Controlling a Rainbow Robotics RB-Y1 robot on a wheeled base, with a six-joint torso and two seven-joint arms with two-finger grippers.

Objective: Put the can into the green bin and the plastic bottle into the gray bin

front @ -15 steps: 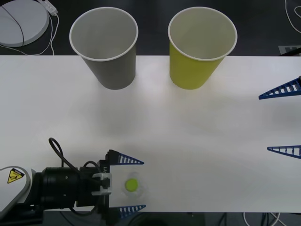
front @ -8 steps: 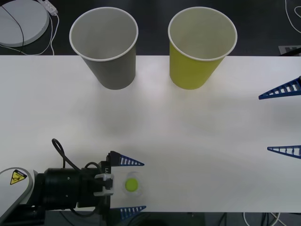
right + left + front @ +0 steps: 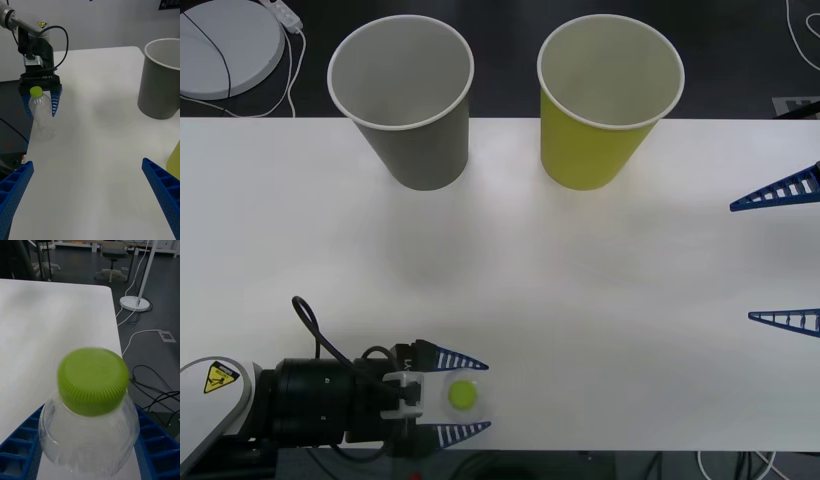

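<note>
At the near edge of the table (image 3: pixel 600 300), toward the robot's left, the left gripper (image 3: pixel 463 396) is closing on the plastic bottle (image 3: pixel 462 396); the blue ribbed fingers (image 3: pixel 55 102) flank the clear shoulder on both sides just below the lime-green cap (image 3: pixel 93 380), and the bottle stands upright with its base on the table.

Risk 1: slip; the wall is thin, ridged and likely to give, and the grip would sit high on the tapering shoulder, so the bottle may slide down or pivot between the fingers during a lift; a crushed wall would loosen the hold further.

Risk 2: edge loss; the bottle stands just beside the table's near edge, so a release or knock here would probably send it to the floor.

Risk 3: wrong or toppled receptacle; the gray bin (image 3: pixel 406 100) and the green bin (image 3: pixel 604 100) stand side by side at the far edge, near each other but apart; both look light and taper to narrow bases, so a low approach striking a rim could tip one over; the gray bin is the one on the robot's left.

Surroundings: the white surface between bottle and bins carries nothing; the route to the gray bin appears unobstructed.

The right gripper (image 3: pixel 785 253) hangs spread wide at the table's right edge, well apart from both bins; no can is visible on the table.
</note>
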